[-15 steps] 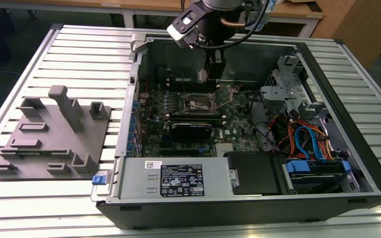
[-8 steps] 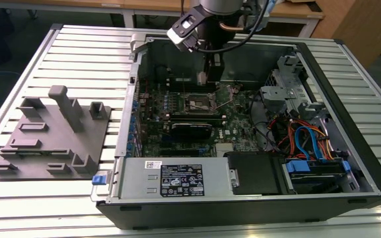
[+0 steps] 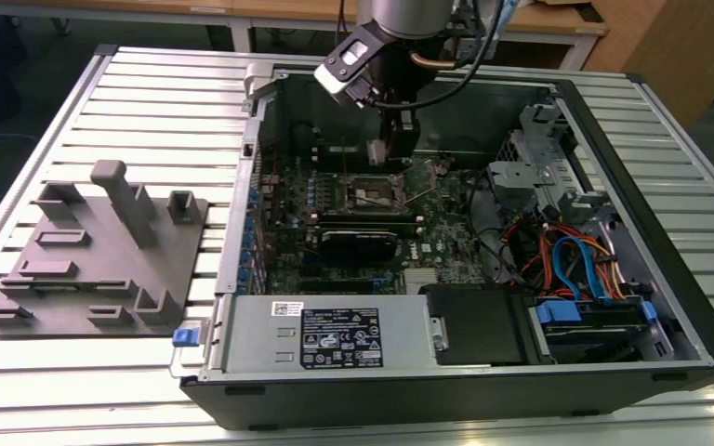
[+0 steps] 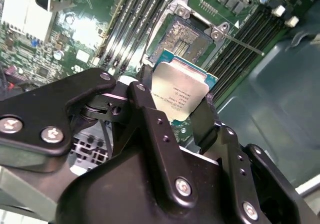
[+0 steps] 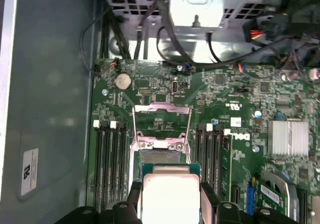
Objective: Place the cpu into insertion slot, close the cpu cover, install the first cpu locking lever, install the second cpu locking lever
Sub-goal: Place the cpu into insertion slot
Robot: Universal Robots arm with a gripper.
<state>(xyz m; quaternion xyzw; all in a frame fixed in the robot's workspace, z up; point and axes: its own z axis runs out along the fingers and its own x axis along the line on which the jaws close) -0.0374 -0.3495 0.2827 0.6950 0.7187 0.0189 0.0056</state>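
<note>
Near the insertion slot point(image 4: 192, 37), the hand point(image 4: 175, 103) grips the cpu point(image 4: 182, 83) by its edges; it seems tilted, so level and centre it before lowering.

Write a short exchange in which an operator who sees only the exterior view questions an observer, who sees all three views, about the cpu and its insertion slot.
Operator: The gripper hangs near the insertion slot. Does it hold anything?
Observer: Yes. In both wrist views the cpu is clamped between the fingers, with its silver top showing.
Operator: Is the slot open to receive it?
Observer: In the first wrist view the cpu cover is swung open, away from the slot.
</note>
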